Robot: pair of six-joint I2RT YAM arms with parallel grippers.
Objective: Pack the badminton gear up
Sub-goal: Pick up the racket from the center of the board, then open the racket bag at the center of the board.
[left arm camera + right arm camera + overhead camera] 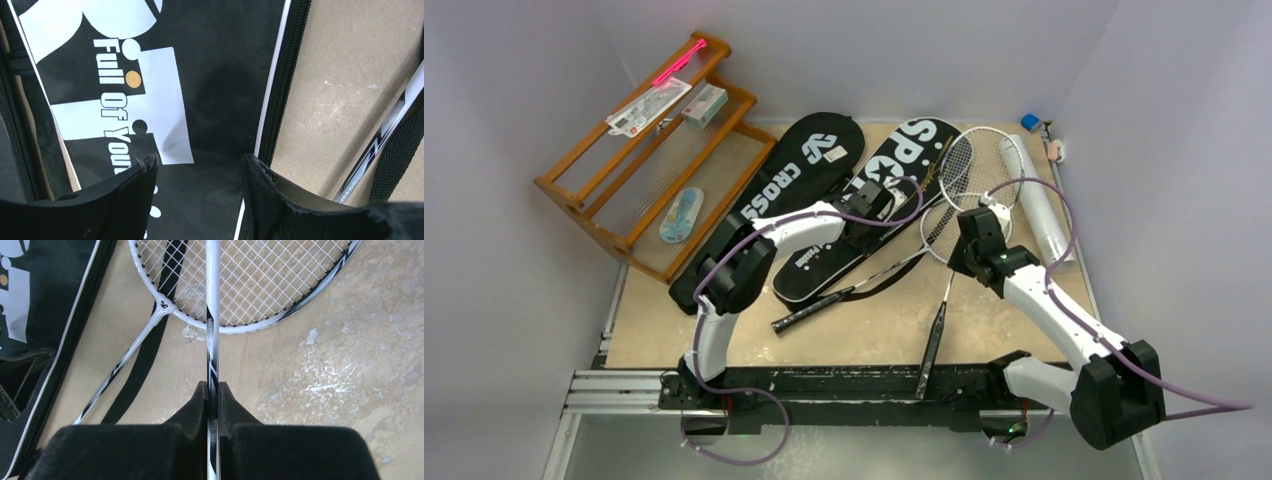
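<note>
Toward the right edge of the table (864, 330), you are clamping the right gripper (212, 390) on the racket (213, 315) shaft. The left gripper (200, 162) is hovering open over the SPORT cover (220, 75). Be lifting level, clearing the second racket (162, 310).

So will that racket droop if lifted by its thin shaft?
Probably not: the racket looks straight and stiff where the right gripper pinches its shaft. Held far from its black handle, it may tip that way, and the glossy shaft could slip.

Bare table (874, 335) nearside; covers (819, 150), rackets (984, 165) beyond.
</note>
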